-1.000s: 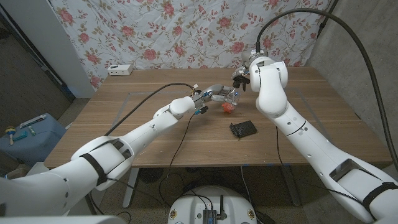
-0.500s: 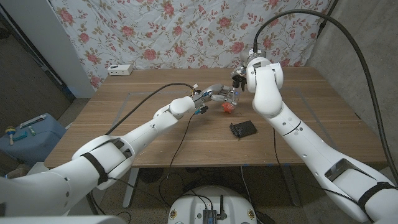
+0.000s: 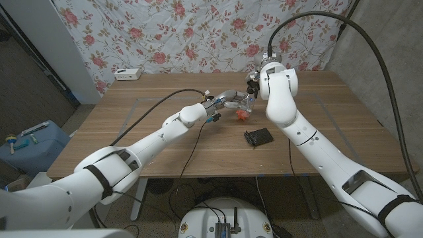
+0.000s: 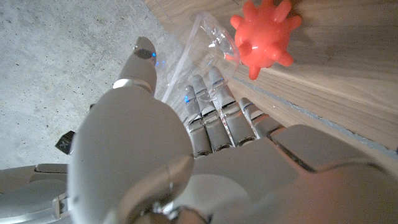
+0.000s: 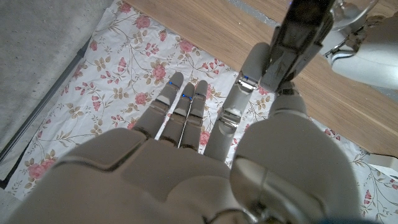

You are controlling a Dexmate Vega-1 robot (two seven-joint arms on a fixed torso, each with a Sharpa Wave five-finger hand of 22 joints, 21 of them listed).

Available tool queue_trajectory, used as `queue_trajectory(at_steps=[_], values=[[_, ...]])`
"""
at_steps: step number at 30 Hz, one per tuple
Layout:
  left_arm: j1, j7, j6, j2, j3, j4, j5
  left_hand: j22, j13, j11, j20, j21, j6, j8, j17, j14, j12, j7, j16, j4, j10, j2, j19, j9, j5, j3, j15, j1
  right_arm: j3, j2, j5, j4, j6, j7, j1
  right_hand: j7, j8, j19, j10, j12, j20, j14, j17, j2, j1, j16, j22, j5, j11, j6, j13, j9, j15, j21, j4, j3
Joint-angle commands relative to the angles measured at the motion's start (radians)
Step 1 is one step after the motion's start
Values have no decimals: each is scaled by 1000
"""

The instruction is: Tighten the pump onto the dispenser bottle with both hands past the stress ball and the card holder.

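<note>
While the card holder (image 3: 258,137) lies nearest on the worktop (image 3: 132,132), we see the stress ball (image 3: 242,115) beyond it; our left hand (image 3: 232,100) wraps the dispenser bottle (image 3: 247,101), and our right hand (image 3: 254,82) pinches the pump (image 5: 298,37).

The table (image 3: 132,132) is showing matt brown wood with a fine grain. The stress ball (image 4: 266,32) is looking like soft, matt orange rubber with blunt spikes. The bottle (image 4: 205,43) is showing as clear, glossy plastic. The card holder (image 3: 258,137) at centre right of the head view is looking matt black. Both arms are wearing smooth, glossy white plastic shells. The backdrop (image 3: 198,33) is hanging as flowered cloth.
</note>
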Motion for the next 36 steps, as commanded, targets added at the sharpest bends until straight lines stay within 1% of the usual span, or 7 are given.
queue_trajectory(at_steps=[1, 7, 13, 14, 22, 32, 36], values=[[8, -7, 1, 11, -5, -13, -4, 3, 6, -2, -61, -1, 64, 2, 1, 3, 3, -4, 2, 93, 9, 92, 1, 3, 5, 99, -48, -49, -1, 25, -46, 12, 7, 27, -2, 4, 19, 12, 17, 4, 0, 13, -1, 10, 31, -5, 2, -3, -3, 8, 0, 6, -49, -2, -16, 11], [-3, -16, -13, -1, -3, 14, -7, 3, 5, -1, -61, -1, 65, 2, 1, 3, 3, -3, 2, 93, 11, 92, 1, 3, 5, 99, -48, -49, 2, 36, -51, 22, 12, 38, 4, 11, 45, 13, 34, 1, -2, 24, -3, 23, 60, -11, 2, -8, -11, 11, -2, 9, -56, -4, -33, 28], [-8, -16, -21, -9, -3, 32, -8, 3, 5, -1, -60, -1, 65, 2, 1, 3, 3, -3, 2, 93, 11, 92, 1, 3, 6, 99, -47, -49, 4, 42, -52, 31, 15, 49, 9, 23, 85, 12, 47, -4, -3, 34, -4, 30, 81, -17, 2, -20, -9, 15, -3, 20, -60, -6, -46, 41], [-9, -15, -21, -10, -3, 34, -7, 3, 5, -1, -61, -1, 65, 2, 1, 3, 3, -4, 2, 93, 11, 93, 1, 3, 6, 100, -47, -49, 4, 42, -51, 32, 16, 49, 10, 27, 101, 11, 51, -6, -3, 39, -4, 33, 86, -19, 2, -25, -10, 16, -3, 25, -63, -7, -48, 46], [-1, -8, -11, -5, -4, 21, -7, 3, 5, -1, -60, -1, 66, 2, 1, 3, 3, -4, 2, 93, 11, 92, 0, 3, 6, 99, -49, -49, 8, 40, -35, 33, 13, 30, 7, 33, 123, 10, 60, -10, -4, 47, -5, 36, 93, -22, 2, -37, -18, 13, -3, 25, -65, -7, -53, 53], [4, -2, -1, 4, -6, 2, -5, 3, 5, -1, -61, -1, 66, 2, 1, 2, 3, -3, 2, 93, 11, 92, 0, 3, 6, 100, -48, -49, 13, 28, -21, 16, -2, -19, -8, 31, 168, 10, 62, -28, -2, 52, 10, 6, 8, -24, 2, -68, -15, 3, -3, 16, -57, -8, -14, 15], [5, -3, -2, 5, -7, 0, -5, 3, 5, 0, -60, -1, 65, 2, 1, 3, 2, -4, 2, 94, 10, 93, 0, 3, 6, 99, -47, -50, 15, 24, -19, 7, -2, -24, -13, 35, 164, 10, 56, -40, 0, 53, 16, -11, -54, -25, 3, -74, -12, -18, -1, 0, -53, -7, 14, -13]])
